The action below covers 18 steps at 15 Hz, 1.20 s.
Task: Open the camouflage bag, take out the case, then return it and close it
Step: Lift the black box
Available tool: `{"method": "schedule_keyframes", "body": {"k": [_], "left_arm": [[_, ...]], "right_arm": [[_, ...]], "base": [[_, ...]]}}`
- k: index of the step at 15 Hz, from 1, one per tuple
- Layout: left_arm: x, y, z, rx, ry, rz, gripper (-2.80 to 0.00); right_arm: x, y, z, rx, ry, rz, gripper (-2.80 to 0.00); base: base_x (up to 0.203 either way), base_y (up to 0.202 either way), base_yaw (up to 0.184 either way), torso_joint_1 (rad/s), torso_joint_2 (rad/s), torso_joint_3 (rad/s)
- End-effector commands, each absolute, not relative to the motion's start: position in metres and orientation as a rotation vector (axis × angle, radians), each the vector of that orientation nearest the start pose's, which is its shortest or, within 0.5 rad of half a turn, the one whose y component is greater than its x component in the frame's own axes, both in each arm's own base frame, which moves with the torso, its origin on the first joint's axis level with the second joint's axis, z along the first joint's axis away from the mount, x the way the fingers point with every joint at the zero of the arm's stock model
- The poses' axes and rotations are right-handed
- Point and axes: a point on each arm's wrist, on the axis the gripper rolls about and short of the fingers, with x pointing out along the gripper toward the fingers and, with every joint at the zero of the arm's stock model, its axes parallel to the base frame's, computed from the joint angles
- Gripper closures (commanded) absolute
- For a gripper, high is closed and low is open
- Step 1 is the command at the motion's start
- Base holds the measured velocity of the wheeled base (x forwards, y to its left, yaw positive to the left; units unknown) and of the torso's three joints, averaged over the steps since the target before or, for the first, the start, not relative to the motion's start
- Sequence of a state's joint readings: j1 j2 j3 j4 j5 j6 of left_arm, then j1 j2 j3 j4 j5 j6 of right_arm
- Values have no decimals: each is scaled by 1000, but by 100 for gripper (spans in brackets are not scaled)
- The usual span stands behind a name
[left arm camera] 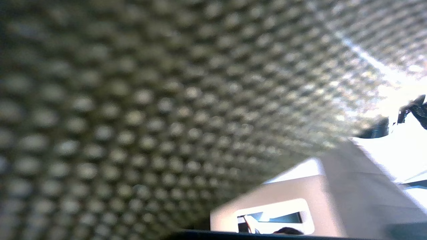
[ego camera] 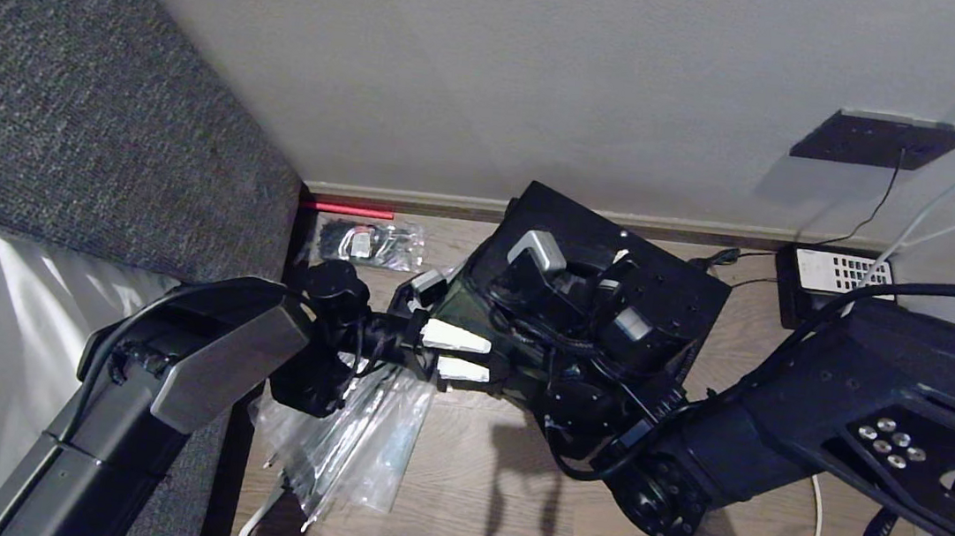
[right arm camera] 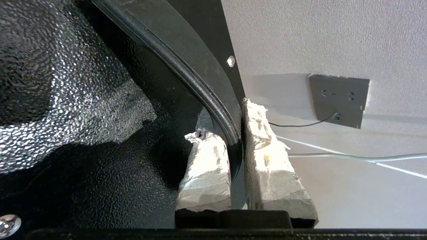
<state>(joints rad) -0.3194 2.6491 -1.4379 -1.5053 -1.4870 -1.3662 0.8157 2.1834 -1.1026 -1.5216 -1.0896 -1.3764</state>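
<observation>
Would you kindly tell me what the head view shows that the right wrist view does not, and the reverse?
Only the head view shows the plastic-wrapped umbrella on the floor, the power strip by the wall and the left arm. Only the right wrist view shows the right end effector shut on the black rim of the camouflage bag, with a glossy black surface beside it. Both show the bag and the wall socket.

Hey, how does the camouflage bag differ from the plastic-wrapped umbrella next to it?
The camouflage bag is boxy with black sides; the umbrella is long and thin in clear plastic wrap. The bag is open; the umbrella is folded in its wrap. The right gripper is shut on the bag's rim; no gripper holds the umbrella. Both are on the wood floor by the wall.
</observation>
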Motion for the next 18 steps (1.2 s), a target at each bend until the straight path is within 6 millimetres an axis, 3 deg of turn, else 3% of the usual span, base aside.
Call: {"method": "schedule_keyframes", "body": {"k": [1, 11, 18], "left_arm": [[444, -173, 31, -760, 945, -1642, 0], [437, -180, 27, -787, 1035, -1644, 0], [430, -177, 13, -840, 1121, -1607, 0]], "right_arm": [[291, 280, 165, -1001, -25, -391, 0], [292, 280, 162, -1006, -22, -390, 0], [291, 280, 167, -996, -28, -393, 0]], "base": [[0, 0, 0, 0, 0, 0], [0, 0, 0, 0, 0, 0], [0, 0, 0, 0, 0, 0]]}}
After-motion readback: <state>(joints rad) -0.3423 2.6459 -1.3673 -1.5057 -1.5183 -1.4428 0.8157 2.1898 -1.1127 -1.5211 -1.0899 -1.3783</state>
